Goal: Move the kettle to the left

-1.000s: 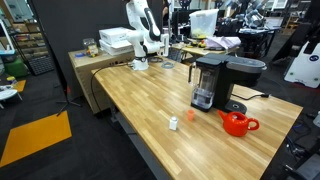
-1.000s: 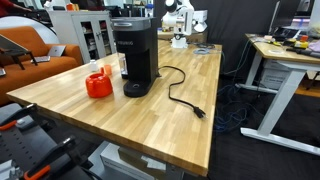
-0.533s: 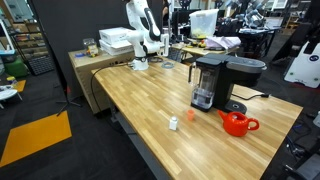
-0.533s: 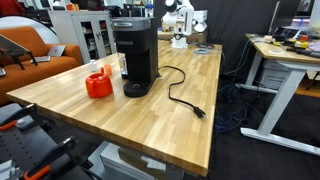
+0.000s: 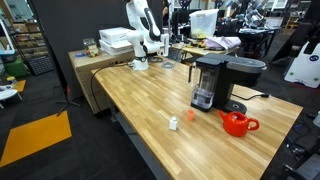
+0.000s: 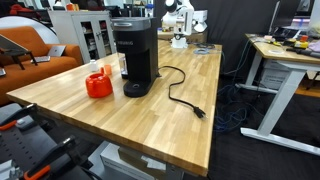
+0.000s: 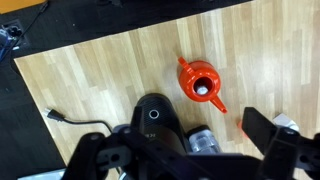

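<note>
The red-orange kettle [image 5: 237, 124] sits on the wooden table [image 5: 140, 95] next to the black coffee machine [image 5: 210, 80], near the table's end. It shows in both exterior views [image 6: 98, 85] and from above in the wrist view [image 7: 200, 82], spout toward the lower right. My gripper [image 7: 180, 150] is open and empty, high above the table, its dark fingers framing the bottom of the wrist view. The white arm [image 5: 143, 25] stands at the table's far end, well away from the kettle.
A tiny white object [image 5: 174, 123] lies on the table near the coffee machine. The machine's black power cord [image 6: 185, 100] trails across the tabletop. Desks and clutter [image 5: 215, 35] stand behind, and an orange sofa [image 6: 30, 55] is beside the table.
</note>
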`<state>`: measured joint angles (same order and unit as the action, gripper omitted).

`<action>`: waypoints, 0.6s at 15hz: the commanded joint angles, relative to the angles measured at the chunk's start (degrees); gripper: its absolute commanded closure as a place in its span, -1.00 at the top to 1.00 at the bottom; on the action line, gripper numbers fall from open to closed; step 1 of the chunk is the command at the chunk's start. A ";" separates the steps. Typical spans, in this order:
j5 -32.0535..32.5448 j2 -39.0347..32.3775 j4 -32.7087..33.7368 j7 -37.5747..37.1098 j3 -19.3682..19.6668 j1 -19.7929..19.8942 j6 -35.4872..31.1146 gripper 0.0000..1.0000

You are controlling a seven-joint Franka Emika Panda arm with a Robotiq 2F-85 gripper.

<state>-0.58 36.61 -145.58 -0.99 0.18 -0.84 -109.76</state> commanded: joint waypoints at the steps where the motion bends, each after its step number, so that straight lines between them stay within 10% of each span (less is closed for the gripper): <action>1: 0.90 0.01 -0.65 1.46 -0.38 0.01 -0.43 1.00; 9: 1.44 -1.25 -3.23 4.79 -0.75 -1.16 -1.02 1.00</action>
<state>0.81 35.35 -148.93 3.87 -0.65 -1.91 -110.92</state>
